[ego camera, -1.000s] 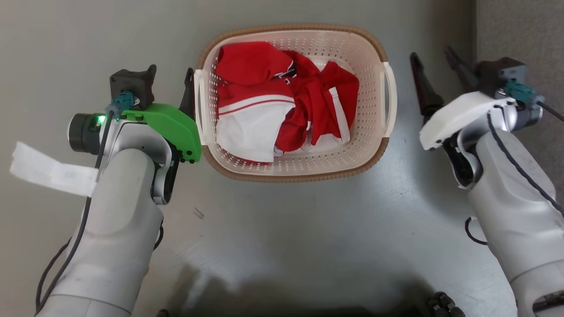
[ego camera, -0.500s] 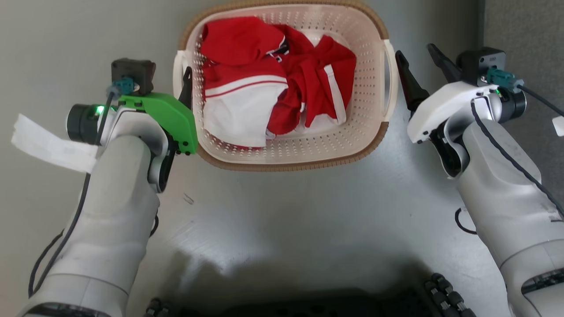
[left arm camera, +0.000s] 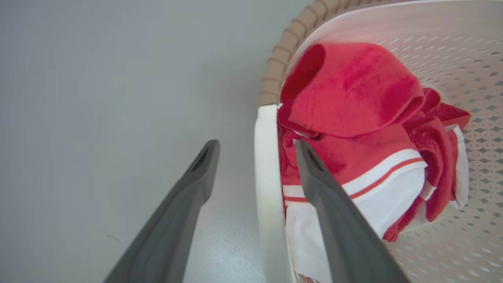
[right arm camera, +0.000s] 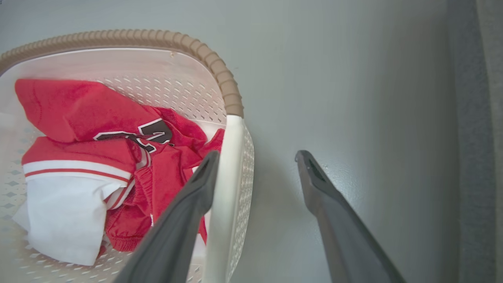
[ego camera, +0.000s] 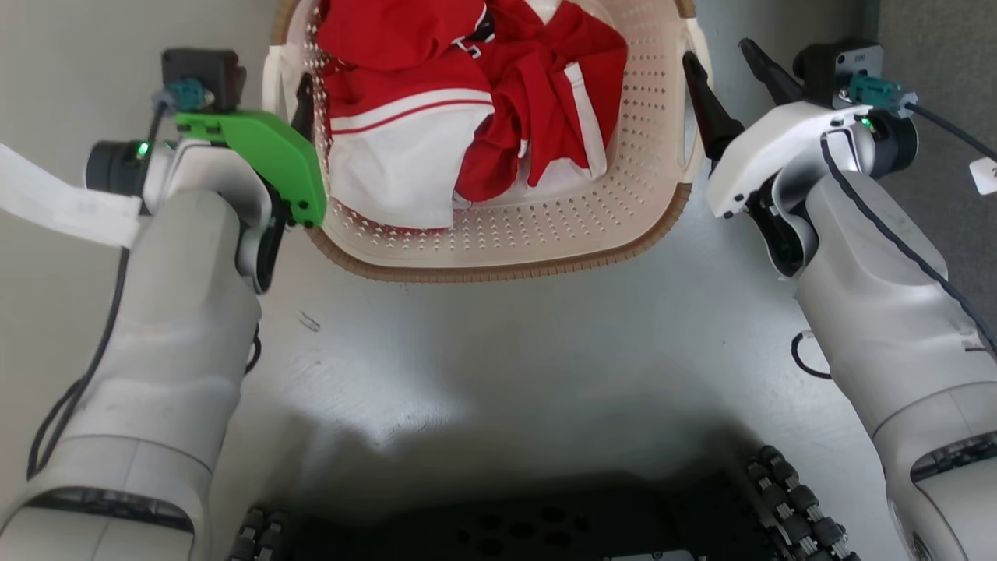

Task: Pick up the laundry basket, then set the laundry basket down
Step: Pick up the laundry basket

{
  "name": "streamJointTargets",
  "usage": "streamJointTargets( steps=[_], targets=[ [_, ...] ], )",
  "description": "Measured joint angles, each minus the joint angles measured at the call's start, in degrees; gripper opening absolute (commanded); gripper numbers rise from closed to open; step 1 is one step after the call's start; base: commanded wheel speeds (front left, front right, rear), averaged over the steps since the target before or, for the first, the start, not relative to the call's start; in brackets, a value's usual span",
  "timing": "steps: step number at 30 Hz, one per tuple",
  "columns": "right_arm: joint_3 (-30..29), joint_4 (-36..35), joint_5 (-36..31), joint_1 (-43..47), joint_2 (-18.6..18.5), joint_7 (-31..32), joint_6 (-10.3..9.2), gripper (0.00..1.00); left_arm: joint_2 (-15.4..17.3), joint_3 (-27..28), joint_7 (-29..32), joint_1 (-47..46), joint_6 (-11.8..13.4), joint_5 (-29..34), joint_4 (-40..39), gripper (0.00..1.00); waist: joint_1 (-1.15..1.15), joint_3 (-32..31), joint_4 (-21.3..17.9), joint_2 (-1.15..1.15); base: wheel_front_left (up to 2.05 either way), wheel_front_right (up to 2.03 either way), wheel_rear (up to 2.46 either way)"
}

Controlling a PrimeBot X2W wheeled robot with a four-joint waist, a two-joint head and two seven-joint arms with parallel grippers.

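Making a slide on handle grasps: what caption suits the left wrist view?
Open left gripper straddling the white handle of the laundry basket, red-and-white clothes inside.

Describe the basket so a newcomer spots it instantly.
On the grey floor, between the left claw and right claw, sits the basket. It alone is cream, perforated and brown-rimmed, holding red and white clothes.

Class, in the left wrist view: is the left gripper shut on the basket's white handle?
No: the left gripper straddles the laundry basket's white handle, jaws apart, with a gap on each side.
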Motion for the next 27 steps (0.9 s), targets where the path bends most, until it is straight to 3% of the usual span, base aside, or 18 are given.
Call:
streamJointTargets(
  steps=[9, 10, 11, 16, 27],
  targets=[
    [1.89, 2.11, -0.01, -2.93, 0.26, -0.27, 0.51, 1.0, 0.22, 0.84, -0.66, -3.86, -1.2, -0.25, 3.67, 1.0, 0.0, 3.04, -0.49, 0.0, 0.0, 0.0, 0.0],
    [1.99, 2.34, 0.0, -3.07, 0.34, -0.52, 0.52, 0.53, 0.23, 0.89, -0.69, -4.14, -1.26, -0.25, 4.19, 0.33, 0.0, 3.22, -0.56, 0.0, 0.0, 0.0, 0.0],
    [2.03, 2.65, 0.0, -3.19, 0.47, -0.69, 0.52, 0.0, 0.24, 0.9, -0.81, -4.28, -1.47, -0.27, 4.74, 0.0, 0.0, 3.34, -0.63, 0.0, 0.0, 0.0, 0.0],
    [2.72, 3.81, 0.74, -3.83, 2.27, -0.78, 0.9, 0.0, -1.13, 0.71, -1.13, -5.08, -2.43, -0.8, 6.31, 0.0, 0.0, 3.55, -0.77, 0.0, 0.0, 0.0, 0.0],
    [3.47, 6.28, 1.62, -4.93, 2.37, -1.27, 0.93, 0.0, -1.64, 0.78, -2.47, -5.99, -3.02, -1.43, 10.07, 0.0, 0.0, 2.91, -0.69, 0.0, 0.0, 0.0, 0.0]
  ],
)
